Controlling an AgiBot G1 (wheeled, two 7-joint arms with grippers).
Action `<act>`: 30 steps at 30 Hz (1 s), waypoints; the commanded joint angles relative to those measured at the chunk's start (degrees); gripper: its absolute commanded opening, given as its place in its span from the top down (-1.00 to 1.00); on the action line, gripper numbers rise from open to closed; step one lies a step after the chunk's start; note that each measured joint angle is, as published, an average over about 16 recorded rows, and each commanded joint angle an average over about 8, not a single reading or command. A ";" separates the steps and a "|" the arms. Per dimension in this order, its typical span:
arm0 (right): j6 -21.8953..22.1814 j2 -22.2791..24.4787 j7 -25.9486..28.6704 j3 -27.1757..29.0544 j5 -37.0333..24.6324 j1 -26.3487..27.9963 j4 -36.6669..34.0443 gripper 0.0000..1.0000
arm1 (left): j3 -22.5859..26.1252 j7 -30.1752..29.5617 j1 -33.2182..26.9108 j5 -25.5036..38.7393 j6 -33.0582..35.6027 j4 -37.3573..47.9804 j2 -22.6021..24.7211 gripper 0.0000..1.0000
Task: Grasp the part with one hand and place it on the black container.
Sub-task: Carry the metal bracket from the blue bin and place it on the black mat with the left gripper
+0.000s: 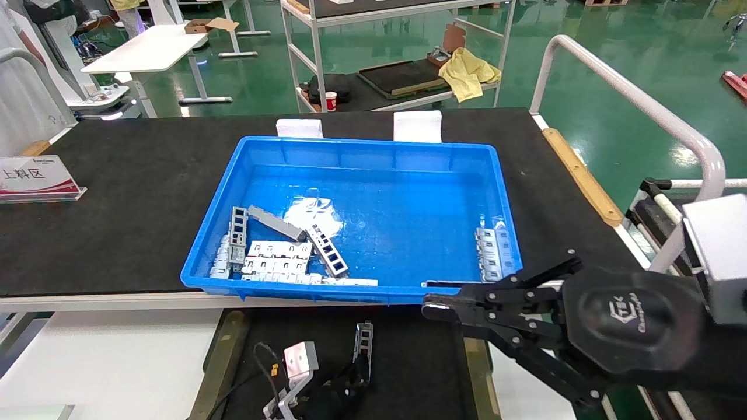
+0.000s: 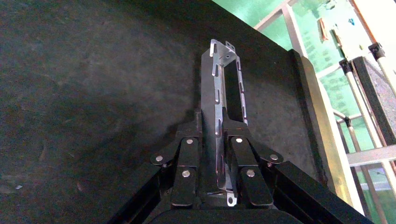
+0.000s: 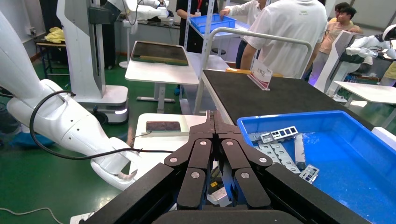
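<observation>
My left gripper is shut on the part, a narrow grey channel strip with window cutouts. It holds the part by one end over the black container, at the bottom middle of the head view. In the left wrist view the part sticks out past the closed gripper over the matte black floor. I cannot tell whether the part touches the floor. My right gripper is shut and empty at the blue bin's front right corner; it also shows in the right wrist view.
The deep blue bin stands on the black table and holds several grey and white parts at its front left and right wall. Olive strips edge the black container. A white rail runs at the right.
</observation>
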 commanded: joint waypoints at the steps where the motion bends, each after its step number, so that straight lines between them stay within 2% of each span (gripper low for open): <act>1: 0.00 0.00 0.00 0.00 0.00 0.00 0.00 0.56 | -0.87 0.10 0.31 0.67 0.21 0.45 0.41 0.94; 3: 0.00 0.00 0.00 0.00 0.00 0.00 0.00 0.06 | -1.16 -0.08 0.57 0.97 0.06 0.34 0.51 0.70; 6: 0.00 0.00 0.00 0.00 0.00 0.00 0.00 -0.68 | -1.37 -0.44 0.87 1.33 -0.36 0.04 0.59 -0.05; 7: 0.00 0.00 0.00 0.00 0.00 0.00 0.00 -0.87 | -1.39 -0.59 0.93 1.43 -0.53 -0.05 0.61 -0.30; 8: 0.00 0.00 0.00 -0.01 0.00 0.00 0.00 -1.00 | -1.40 -0.74 0.99 1.53 -0.73 -0.14 0.62 -0.55; 9: 0.00 0.00 0.00 -0.01 0.00 0.00 0.00 -1.00 | -1.39 -0.89 1.04 1.63 -0.91 -0.23 0.64 -0.74; 11: 0.00 0.00 0.00 -0.01 0.00 0.00 0.00 -1.00 | -1.32 -1.23 1.10 1.82 -1.28 -0.38 0.65 -1.00; 22: 0.00 0.00 -0.01 -0.01 0.01 0.00 0.00 -1.00 | -1.10 -3.40 1.32 3.11 -2.53 -1.27 0.58 -1.00; 30: 0.01 0.01 -0.01 -0.02 0.01 0.00 0.00 -1.00 | -2.14 -2.67 1.99 6.77 -0.99 -3.13 -0.43 -1.00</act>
